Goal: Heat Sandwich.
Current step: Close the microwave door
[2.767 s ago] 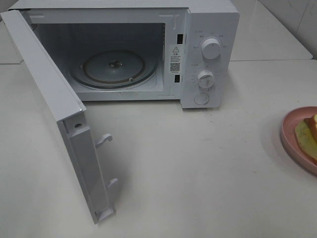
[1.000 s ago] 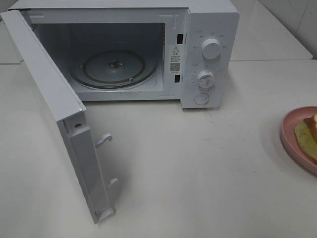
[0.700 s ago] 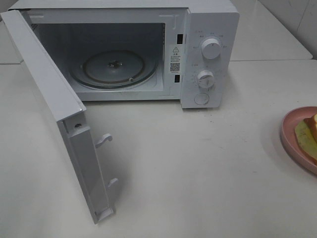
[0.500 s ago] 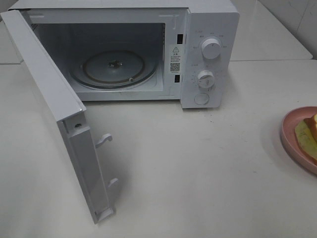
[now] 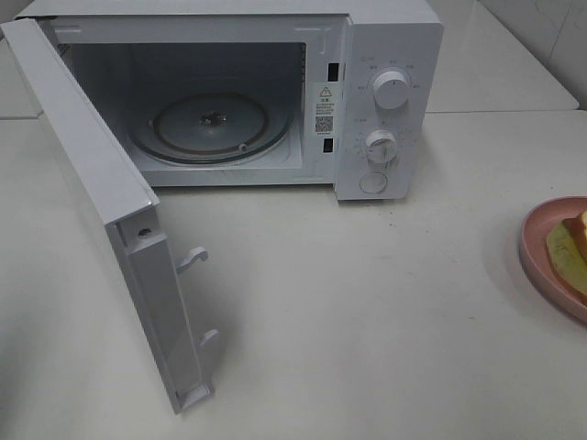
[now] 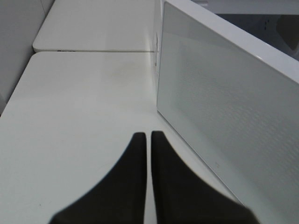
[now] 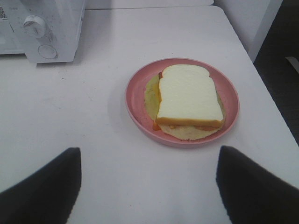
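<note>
It looked like a kitchen-style test setup: a white microwave with its door open stood on a plain white tabletop, and white wall tiles showed far right.

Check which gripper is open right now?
The right gripper: its fingers stand wide apart before the sandwich. The left gripper is shut.

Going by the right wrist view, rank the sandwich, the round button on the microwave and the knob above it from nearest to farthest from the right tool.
From the right tool:
1. Sandwich, on the pink plate straight ahead of the open tool.
2. Round button, low on the microwave's control panel, farther off to one side.
3. Knob, just beyond the button.
</note>
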Robot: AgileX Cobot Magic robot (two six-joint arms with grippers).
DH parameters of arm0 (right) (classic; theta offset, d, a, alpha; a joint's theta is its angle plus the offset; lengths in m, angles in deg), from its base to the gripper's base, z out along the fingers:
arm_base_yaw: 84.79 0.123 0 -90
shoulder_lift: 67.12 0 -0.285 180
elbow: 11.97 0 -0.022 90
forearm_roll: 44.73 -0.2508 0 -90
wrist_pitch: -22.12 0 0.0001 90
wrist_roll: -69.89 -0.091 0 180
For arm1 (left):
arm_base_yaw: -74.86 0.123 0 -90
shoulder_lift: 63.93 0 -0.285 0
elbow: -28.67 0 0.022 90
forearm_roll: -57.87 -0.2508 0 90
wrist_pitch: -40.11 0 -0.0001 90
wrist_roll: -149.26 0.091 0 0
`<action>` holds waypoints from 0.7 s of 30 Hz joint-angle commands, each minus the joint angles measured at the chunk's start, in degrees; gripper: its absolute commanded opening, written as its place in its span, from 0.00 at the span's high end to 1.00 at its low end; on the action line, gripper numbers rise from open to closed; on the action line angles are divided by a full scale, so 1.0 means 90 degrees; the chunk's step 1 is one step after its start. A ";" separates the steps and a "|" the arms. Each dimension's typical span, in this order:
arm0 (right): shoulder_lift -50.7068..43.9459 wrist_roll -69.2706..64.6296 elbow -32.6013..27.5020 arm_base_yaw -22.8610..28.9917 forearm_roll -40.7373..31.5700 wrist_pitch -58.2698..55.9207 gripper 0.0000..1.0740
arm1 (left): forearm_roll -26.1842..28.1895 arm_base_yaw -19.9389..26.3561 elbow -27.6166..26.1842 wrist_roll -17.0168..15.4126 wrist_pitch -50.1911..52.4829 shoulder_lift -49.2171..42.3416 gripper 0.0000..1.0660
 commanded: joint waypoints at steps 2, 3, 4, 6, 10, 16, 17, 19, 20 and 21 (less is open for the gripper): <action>-0.0166 0.0064 0.0000 -0.0032 -0.0025 0.0064 0.29 | 0.0070 -0.0032 0.0477 -0.0019 0.1261 0.0350 1.00; -0.0166 0.0064 0.0000 -0.0032 -0.0025 0.0064 0.29 | 0.0070 -0.0032 0.0477 -0.0019 0.1261 0.0350 1.00; -0.0166 0.0064 0.0000 -0.0032 -0.0025 0.0064 0.29 | 0.0076 -0.0032 0.0726 0.0051 0.1808 0.0477 1.00; -0.0166 0.0064 0.0000 -0.0032 -0.0025 0.0064 0.29 | 0.0083 -0.0032 0.0993 0.0178 0.2375 0.0624 1.00; -0.0166 0.0064 0.0000 -0.0032 -0.0025 0.0064 0.30 | 0.0083 -0.0032 0.1420 0.0414 0.3380 0.0917 1.00; -0.0166 0.0064 0.0000 -0.0032 -0.0025 0.0064 0.30 | 0.0076 -0.0032 0.1814 0.0433 0.4730 0.1356 1.00; -0.0166 0.0064 0.0000 -0.0032 -0.0025 0.0064 0.30 | 0.0038 -0.0032 0.1884 0.0433 0.5093 0.1560 1.00; -0.0166 0.0064 0.0000 -0.0032 -0.0025 0.0064 0.30 | -0.0019 -0.0032 0.1923 0.0369 0.5424 0.1757 1.00; -0.0166 0.0064 0.0000 -0.0032 -0.0025 0.0064 0.30 | -0.0121 -0.0032 0.1923 0.0146 0.5672 0.1967 1.00; -0.0166 0.0064 0.0000 -0.0032 -0.0025 0.0064 0.30 | -0.0121 -0.0032 0.1923 0.0146 0.5672 0.1967 1.00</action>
